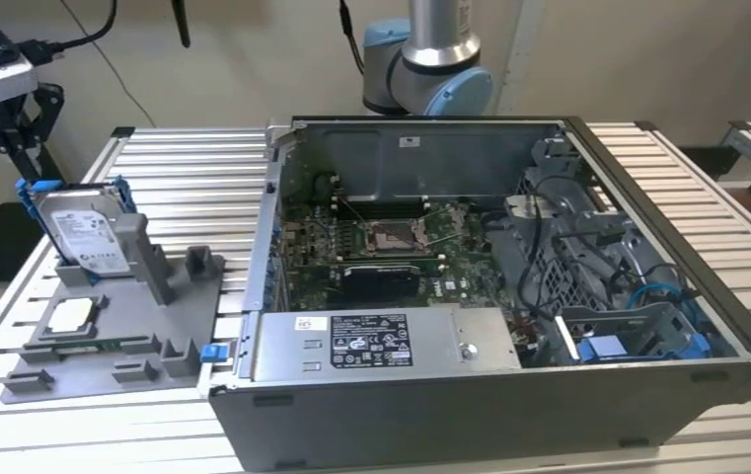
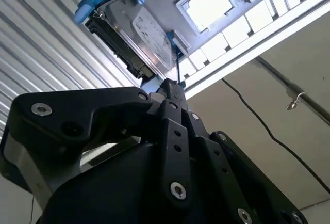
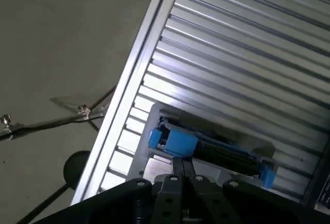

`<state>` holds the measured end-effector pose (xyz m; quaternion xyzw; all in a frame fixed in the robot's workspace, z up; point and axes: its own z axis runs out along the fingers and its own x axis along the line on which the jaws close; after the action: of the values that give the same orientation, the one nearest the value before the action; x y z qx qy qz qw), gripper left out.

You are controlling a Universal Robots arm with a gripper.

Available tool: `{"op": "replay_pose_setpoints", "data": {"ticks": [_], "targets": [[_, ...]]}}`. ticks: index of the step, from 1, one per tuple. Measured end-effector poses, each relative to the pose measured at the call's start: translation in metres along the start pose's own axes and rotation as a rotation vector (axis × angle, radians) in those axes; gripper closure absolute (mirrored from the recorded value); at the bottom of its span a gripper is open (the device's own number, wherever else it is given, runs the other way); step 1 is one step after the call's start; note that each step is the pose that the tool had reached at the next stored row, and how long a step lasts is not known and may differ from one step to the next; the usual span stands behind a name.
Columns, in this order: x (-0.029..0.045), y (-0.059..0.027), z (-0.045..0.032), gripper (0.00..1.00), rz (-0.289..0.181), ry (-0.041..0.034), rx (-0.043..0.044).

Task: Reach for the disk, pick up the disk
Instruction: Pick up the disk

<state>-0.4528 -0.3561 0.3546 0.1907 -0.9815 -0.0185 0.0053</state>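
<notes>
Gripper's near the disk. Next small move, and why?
Probably open the jaws before going closer. The gripper hangs just short of the disk, and its jaws look shut with nothing between them. The disk stands on edge in the grey holder, with its blue bracket facing the gripper. Shut jaws could not straddle it.

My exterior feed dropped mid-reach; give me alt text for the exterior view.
The disk stands upright in a grey holder at the exterior view's left, with the pincer hanging just above it, not touching. An open computer case sits in the middle of the slatted table.
</notes>
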Motion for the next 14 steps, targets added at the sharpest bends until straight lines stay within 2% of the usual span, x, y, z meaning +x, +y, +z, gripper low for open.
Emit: {"op": "replay_pose_setpoints", "data": {"ticks": [14], "targets": [[0.0,0.0,0.0,1.0,-0.211,0.008,0.0007]]}}
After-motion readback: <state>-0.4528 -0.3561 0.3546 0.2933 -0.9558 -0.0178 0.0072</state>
